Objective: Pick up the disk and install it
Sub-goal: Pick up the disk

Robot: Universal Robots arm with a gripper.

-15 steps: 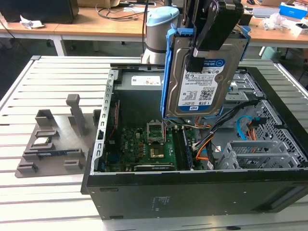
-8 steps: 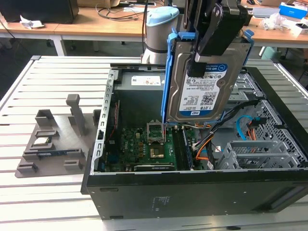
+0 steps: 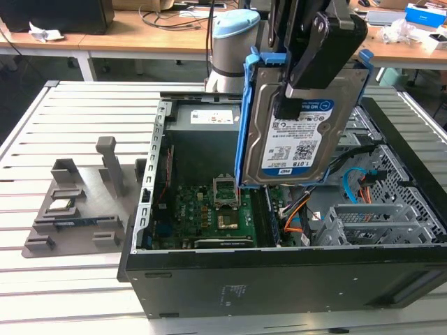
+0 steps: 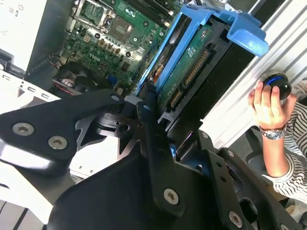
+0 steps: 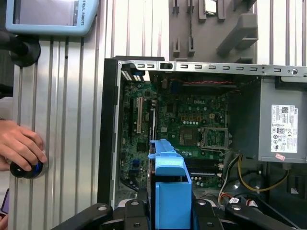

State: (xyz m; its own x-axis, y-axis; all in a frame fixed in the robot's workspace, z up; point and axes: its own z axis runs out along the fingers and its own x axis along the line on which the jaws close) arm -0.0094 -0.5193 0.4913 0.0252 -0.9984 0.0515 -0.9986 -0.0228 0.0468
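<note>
Slatted worktop is carrying the open case. Upper centre in the exterior view, the claw is clamping the disk by its faces, hanging over the case. Probably stiff, weighty and shock-sensitive; the rails are looking like safer holds.

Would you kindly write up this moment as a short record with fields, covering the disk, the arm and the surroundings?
held: disk, clamped in the jaws, label facing the exterior camera
position: upright above the open computer case, not yet seated
below: green circuit board
beside case: grey parts holder, on the exterior view's left
person: a hand on a round knob
</note>
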